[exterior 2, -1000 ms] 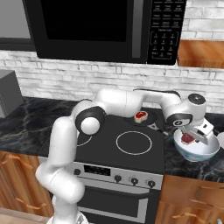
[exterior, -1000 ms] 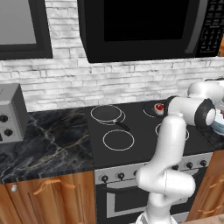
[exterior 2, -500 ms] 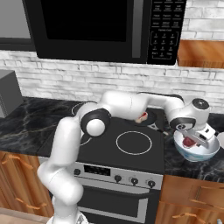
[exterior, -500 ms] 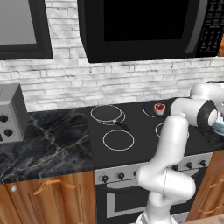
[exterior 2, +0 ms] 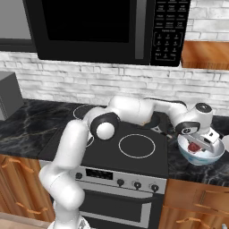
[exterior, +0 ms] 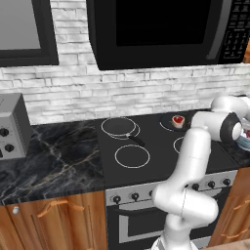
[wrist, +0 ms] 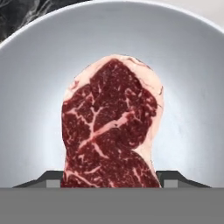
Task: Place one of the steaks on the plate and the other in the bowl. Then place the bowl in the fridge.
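My gripper (exterior 2: 201,142) hangs in the mouth of the bowl (exterior 2: 210,157), which is pale blue-grey outside and white inside and stands on the counter right of the stove. The jaws are shut on a red steak (wrist: 111,131) with a pale fat edge, a fingertip (wrist: 52,178) at each of its sides, and the bowl's white floor (wrist: 192,87) lies right behind it. The other steak (exterior: 178,119) lies on a dark round patch at the stove's back right. A white sliver (exterior 2: 226,142) right of the bowl may be the plate. The fridge is out of view.
The black stovetop (exterior 2: 138,145) has white burner rings, and a dark pan (exterior: 118,128) sits on its back left burner. A black microwave (exterior 2: 107,27) hangs above. A grey toaster (exterior: 12,127) stands on the dark marble counter (exterior: 53,161) to the left.
The gripper has carried the steak a little to the right and down into the bowl's mouth. Its opening has stayed the same.
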Motion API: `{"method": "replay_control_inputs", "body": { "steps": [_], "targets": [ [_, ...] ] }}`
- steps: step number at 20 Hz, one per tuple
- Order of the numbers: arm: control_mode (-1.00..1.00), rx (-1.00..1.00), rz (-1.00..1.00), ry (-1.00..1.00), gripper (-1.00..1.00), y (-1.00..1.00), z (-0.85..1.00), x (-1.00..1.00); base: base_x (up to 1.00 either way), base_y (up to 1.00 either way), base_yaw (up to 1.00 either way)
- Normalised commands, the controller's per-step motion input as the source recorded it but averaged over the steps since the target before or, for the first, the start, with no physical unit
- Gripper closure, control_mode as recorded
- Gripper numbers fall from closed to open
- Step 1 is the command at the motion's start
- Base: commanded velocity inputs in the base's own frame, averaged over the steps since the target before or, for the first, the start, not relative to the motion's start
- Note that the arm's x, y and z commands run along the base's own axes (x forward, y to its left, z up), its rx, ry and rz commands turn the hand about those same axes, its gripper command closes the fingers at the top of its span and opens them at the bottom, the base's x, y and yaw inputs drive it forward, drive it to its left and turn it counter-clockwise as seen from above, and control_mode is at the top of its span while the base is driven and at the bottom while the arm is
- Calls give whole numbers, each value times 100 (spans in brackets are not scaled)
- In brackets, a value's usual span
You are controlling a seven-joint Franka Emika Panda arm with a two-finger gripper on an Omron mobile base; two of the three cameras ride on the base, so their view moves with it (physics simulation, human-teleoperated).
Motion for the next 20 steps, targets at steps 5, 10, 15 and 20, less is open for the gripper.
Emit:
{"method": "replay_control_inputs", "body": {
  "steps": [5, 10, 15, 20],
  "targets": [
    [-100, 1, 0, 2, -100, -23, 0, 1, 0, 0, 0],
    [-100, 0, 0, 2, -100, 0, 1, 0, 0, 0, 0],
    [-100, 0, 0, 0, -100, 0, 21, -2, 0, 0, 0],
    [-100, 0, 1, -7, -100, 33, 58, -39, 0, 0, 0]
  ]
}}
